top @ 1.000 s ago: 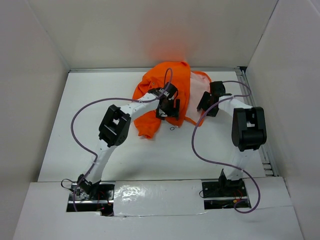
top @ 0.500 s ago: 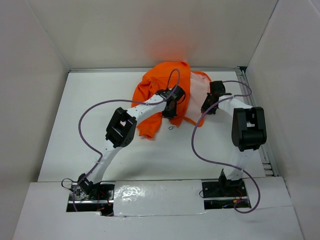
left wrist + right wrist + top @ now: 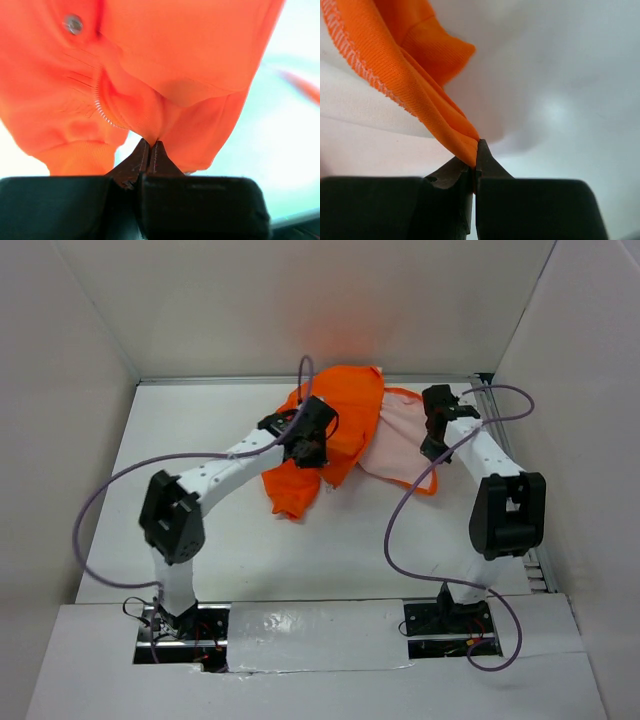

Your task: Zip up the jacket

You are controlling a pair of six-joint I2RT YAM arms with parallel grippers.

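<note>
Left gripper (image 3: 150, 142) is clamped on an orange fold of the jacket (image 3: 345, 405), just beside the zipper teeth (image 3: 102, 107). The jacket lies bunched at the far middle of the table (image 3: 130, 490). Right gripper (image 3: 476, 146) pinches its stitched orange hem, with pale lining (image 3: 395, 435) spread between the grippers.

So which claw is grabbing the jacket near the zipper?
The left gripper: silver zipper teeth curve close to its pinch on the jacket. The right gripper holds only a stitched orange edge.

I'm reaching far forward on both sides — left gripper (image 3: 150, 146) and right gripper (image 3: 475, 149) each pinched tight on jacket (image 3: 347, 405).
</note>
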